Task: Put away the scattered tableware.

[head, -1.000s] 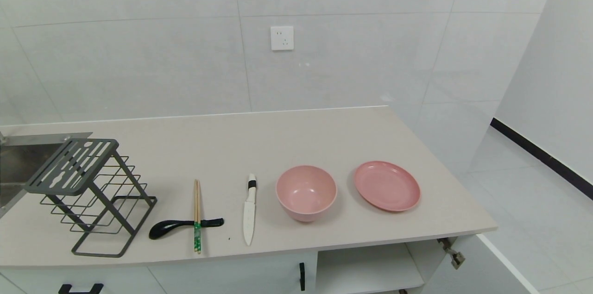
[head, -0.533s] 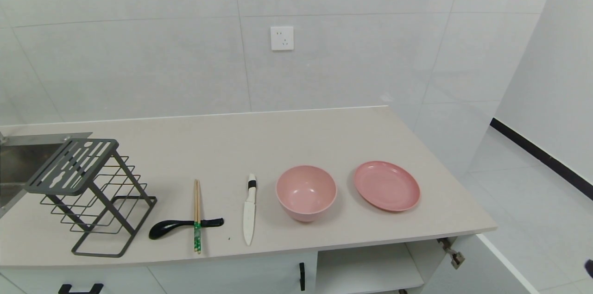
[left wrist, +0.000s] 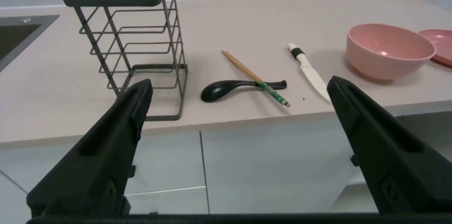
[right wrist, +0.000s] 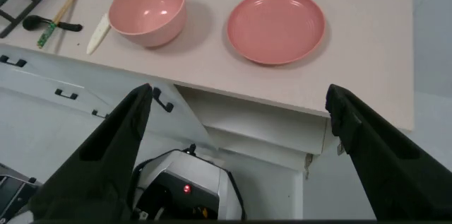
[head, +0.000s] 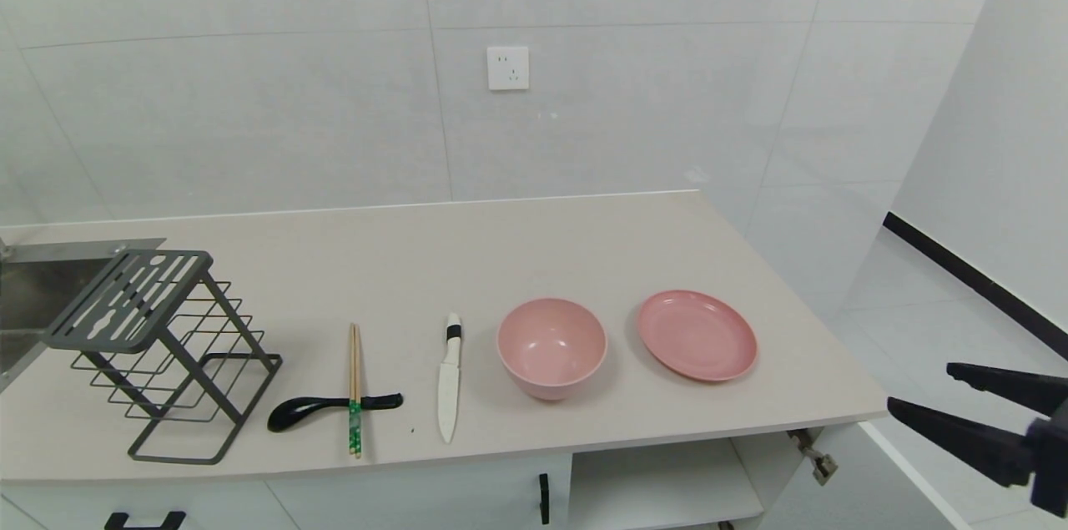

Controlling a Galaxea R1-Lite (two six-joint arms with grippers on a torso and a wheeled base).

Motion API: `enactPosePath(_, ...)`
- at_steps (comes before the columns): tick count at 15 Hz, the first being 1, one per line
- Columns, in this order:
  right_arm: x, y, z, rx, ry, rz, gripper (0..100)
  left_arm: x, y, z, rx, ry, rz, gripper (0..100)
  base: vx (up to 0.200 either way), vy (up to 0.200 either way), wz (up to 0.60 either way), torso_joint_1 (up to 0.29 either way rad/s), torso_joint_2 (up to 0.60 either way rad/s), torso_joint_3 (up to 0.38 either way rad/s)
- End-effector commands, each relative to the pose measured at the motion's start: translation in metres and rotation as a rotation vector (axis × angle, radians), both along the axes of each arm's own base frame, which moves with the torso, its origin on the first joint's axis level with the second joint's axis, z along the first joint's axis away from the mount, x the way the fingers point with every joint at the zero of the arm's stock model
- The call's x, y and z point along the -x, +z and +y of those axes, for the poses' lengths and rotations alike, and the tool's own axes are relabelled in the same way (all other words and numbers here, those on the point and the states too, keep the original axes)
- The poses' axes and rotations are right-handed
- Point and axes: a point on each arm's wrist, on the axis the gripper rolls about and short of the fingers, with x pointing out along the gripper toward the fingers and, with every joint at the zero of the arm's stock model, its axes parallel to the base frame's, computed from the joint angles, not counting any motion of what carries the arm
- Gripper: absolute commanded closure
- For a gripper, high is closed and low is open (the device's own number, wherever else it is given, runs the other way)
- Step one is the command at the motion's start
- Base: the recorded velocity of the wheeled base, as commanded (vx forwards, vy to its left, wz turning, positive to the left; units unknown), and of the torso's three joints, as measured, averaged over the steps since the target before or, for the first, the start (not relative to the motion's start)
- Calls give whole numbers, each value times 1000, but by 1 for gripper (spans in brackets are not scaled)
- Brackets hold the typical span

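Hanging spread wide, right gripper sits off the counter edge, pink plate ahead of it; left gripper, spread too, has spoon and chopsticks straight ahead.

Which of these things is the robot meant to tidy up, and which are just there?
Job: pink bowl, pink plate, white knife, chopsticks, black spoon; probably the grey rack, as storage.
Just there: wall socket, sink, open cupboard shelf.
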Motion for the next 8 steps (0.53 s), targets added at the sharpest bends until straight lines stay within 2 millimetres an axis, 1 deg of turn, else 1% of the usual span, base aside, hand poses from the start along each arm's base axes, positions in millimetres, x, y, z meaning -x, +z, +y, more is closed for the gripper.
enactPosePath(1,-40,-18,3,13,18,103,0,0,0,0,0,0,0,0,0,0,0,0,0,0)
enactPosePath(2,-57,-32,4,18,22,134,0,0,0,0,-2,0,0,0,0,0,0,0,0,0)
enactPosePath(3,-69,-41,4,19,23,147,0,0,0,0,0,0,0,0,0,0,0,0,0,0)
enactPosePath(4,-79,-45,5,20,21,147,0,0,0,0,0,0,2,0,0,0,0,0,0,0)
enactPosePath(5,-96,-49,6,23,25,123,0,0,0,0,-2,0,0,0,0,0,0,0,0,0)
enactPosePath(6,-108,-51,10,23,35,108,0,0,0,0,-3,0,2,0,0,0,0,0,0,0)
enactPosePath(7,-117,-53,11,23,36,107,0,0,0,0,-3,0,0,0,0,0,0,0,0,0)
enactPosePath(8,-132,-62,12,40,11,133,0,0,0,0,-3,0,0,0,0,0,0,0,0,0)
